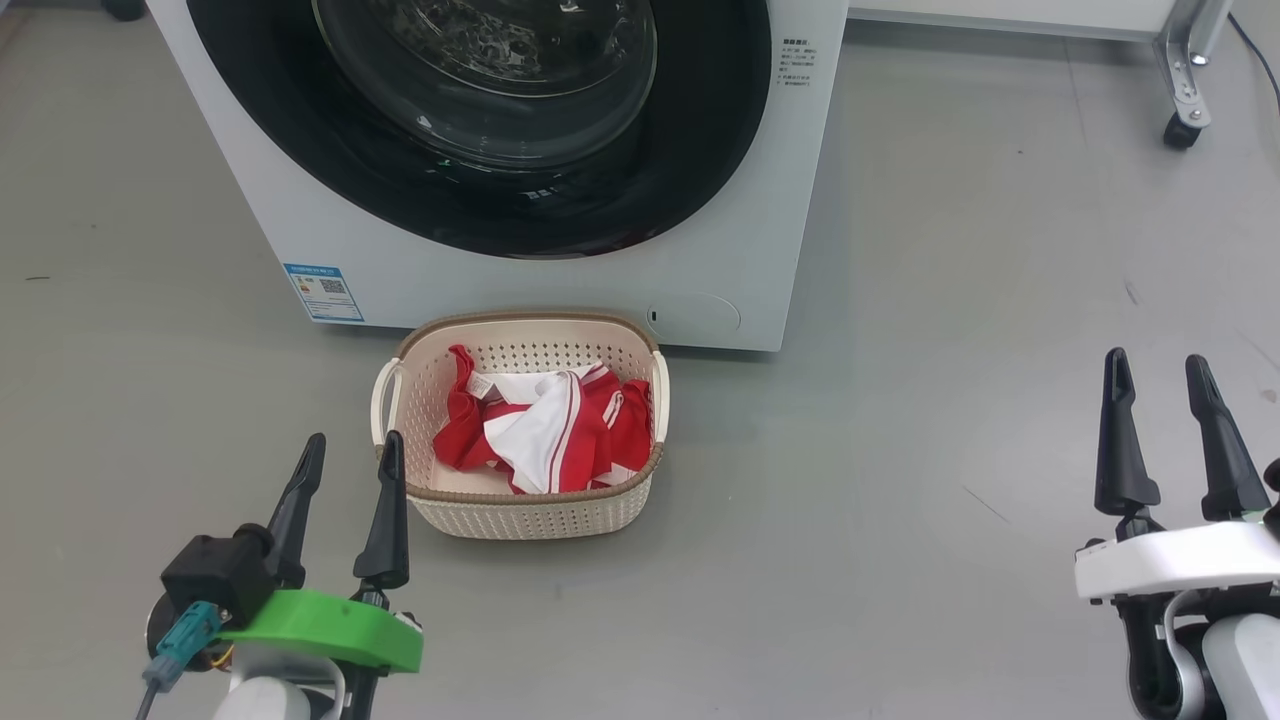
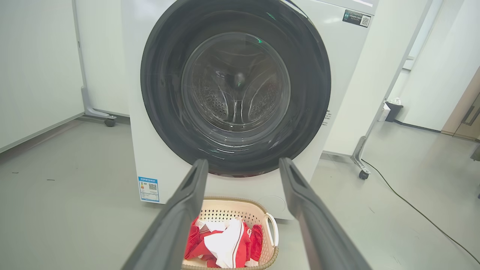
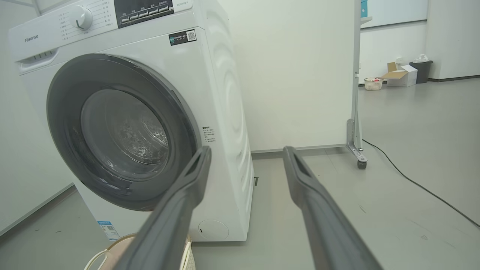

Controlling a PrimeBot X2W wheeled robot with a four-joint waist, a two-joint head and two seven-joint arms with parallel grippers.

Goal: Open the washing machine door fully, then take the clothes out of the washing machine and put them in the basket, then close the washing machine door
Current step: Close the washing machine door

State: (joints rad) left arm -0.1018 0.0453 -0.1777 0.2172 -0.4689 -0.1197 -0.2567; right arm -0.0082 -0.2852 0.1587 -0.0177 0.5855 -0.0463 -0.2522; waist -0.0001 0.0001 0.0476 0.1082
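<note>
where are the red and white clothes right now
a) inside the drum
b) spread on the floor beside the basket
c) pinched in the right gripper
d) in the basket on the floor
d, the clothes lie bunched inside the basket, which stands on the floor in front of the washing machine with its door shut.

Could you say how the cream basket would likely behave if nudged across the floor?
The basket would probably slide, not tip: it sits low and wide on smooth floor. Likely light: perforated plastic holding only soft clothes. Its thin walls may flex.
</note>
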